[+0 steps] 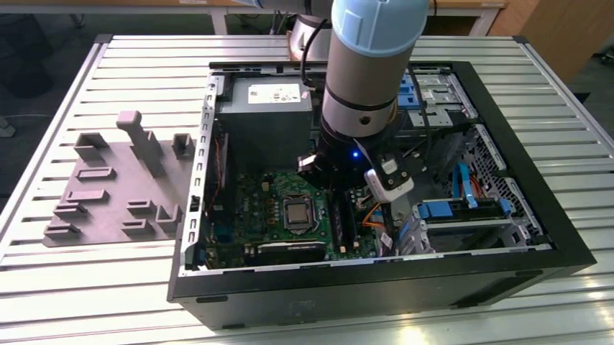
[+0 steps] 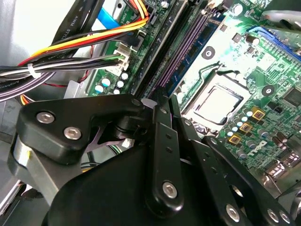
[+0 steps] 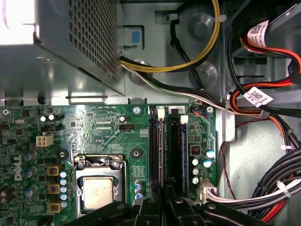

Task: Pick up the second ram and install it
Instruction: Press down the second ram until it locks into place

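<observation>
Both fingers (image 2: 160,141) of the end effector (image 2: 162,101) press together over the motherboard's (image 3: 103,127) black memory slots (image 3: 154,146)

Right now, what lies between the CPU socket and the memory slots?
In the first wrist view, a strip of green motherboard with a round mounting hole and small blue capacitors lies between the CPU socket and the memory slots.

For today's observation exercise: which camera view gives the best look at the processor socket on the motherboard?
The first wrist view: the processor socket faces the camera squarely, with its metal frame and lid plain. In the second wrist view the socket appears at a slant, above the gripper. In the exterior view the socket is small, beside the arm.
</observation>
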### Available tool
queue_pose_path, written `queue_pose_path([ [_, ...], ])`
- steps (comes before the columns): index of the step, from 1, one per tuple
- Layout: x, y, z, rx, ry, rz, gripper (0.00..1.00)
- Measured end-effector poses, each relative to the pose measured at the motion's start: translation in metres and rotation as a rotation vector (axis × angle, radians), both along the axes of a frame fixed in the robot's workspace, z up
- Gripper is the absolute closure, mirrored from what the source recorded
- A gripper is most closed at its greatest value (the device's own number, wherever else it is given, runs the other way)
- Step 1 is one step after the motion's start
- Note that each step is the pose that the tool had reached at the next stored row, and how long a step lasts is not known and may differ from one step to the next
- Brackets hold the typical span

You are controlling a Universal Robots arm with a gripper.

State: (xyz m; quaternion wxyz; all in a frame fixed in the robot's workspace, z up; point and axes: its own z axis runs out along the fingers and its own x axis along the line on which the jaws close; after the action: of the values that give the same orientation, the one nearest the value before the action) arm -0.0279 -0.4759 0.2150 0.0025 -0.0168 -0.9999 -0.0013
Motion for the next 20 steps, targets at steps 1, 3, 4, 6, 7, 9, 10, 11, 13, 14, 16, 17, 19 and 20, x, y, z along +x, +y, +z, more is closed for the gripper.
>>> queue_pose_path([
  [1, 0.0, 0.0, -0.0003, 0.0001, -0.0001, 0.0, 0.86],
  [3, 0.0, 0.0001, -0.0006, 0.0006, -0.0003, -0.001, 0.86],
  [4, 0.0, 0.0001, -0.0007, 0.0008, -0.0003, -0.001, 0.86],
  [6, 0.0, 0.0001, -0.0007, 0.0008, -0.0003, -0.001, 0.86],
  [7, 0.0, 0.0001, -0.0007, 0.0008, -0.0003, -0.001, 0.86],
  [9, 0.0, 0.0001, -0.0006, 0.0007, -0.0003, -0.001, 0.86],
  [10, 0.0, 0.0001, -0.0007, 0.0008, -0.0003, -0.001, 0.86],
  [11, 0.0, 0.0001, -0.0007, 0.0008, -0.0003, -0.001, 0.86],
  [13, 0.0, 0.0001, -0.0006, 0.0007, -0.0003, -0.001, 0.86],
  [14, 0.0, 0.0001, -0.0004, 0.0009, -0.0002, -0.001, 0.86],
  [16, 0.0001, 0.0003, 0.001, 0.0024, -0.0006, -0.001, 0.86],
  [17, 0.0001, 0.0004, 0.0021, 0.0028, -0.0006, -0.001, 0.86],
  [19, 0.0001, 0.0001, 0.0048, 0.001, 0.0004, -0.001, 0.86],
  [20, 0.0001, 0.0002, 0.0052, 0.0012, 0.0006, -0.001, 0.86],
])
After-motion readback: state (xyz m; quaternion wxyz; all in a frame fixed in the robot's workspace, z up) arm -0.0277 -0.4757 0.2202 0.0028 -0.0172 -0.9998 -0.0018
